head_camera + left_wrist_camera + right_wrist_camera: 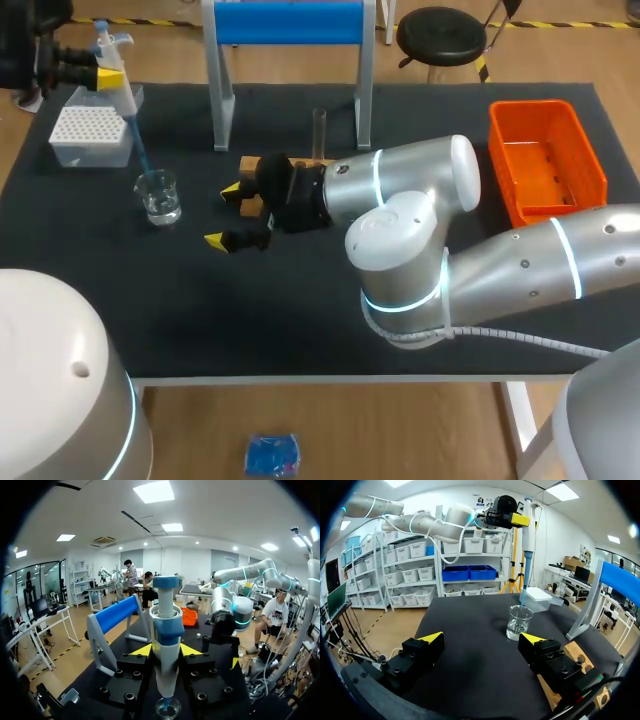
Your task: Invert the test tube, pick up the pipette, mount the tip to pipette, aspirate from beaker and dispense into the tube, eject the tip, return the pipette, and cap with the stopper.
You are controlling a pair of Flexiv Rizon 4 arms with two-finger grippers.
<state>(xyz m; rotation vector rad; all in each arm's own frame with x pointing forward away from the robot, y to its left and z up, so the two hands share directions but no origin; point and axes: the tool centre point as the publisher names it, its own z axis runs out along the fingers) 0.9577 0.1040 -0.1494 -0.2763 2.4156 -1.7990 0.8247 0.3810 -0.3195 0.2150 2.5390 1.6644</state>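
Left pincer (108,78) clamps the pipette (112,48), tip at the beaker (159,196); right pincer (225,215), fingers apart, lies at the beaker's three o'clock.

Pipette (113,62): you find it upright, white with a blue top, clamped in the left tool (108,80) over the beaker (159,196).
Tip (139,152): blue, mounted, pointing down into the beaker's mouth.
Beaker: clear glass, upright on the counter (300,320), a little liquid inside.
Test tube (320,128): clear, standing upright, well apart from your beaker.

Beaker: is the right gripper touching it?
Apart. In the right wrist view, bare black table lies between the open right gripper and the beaker ahead of it.
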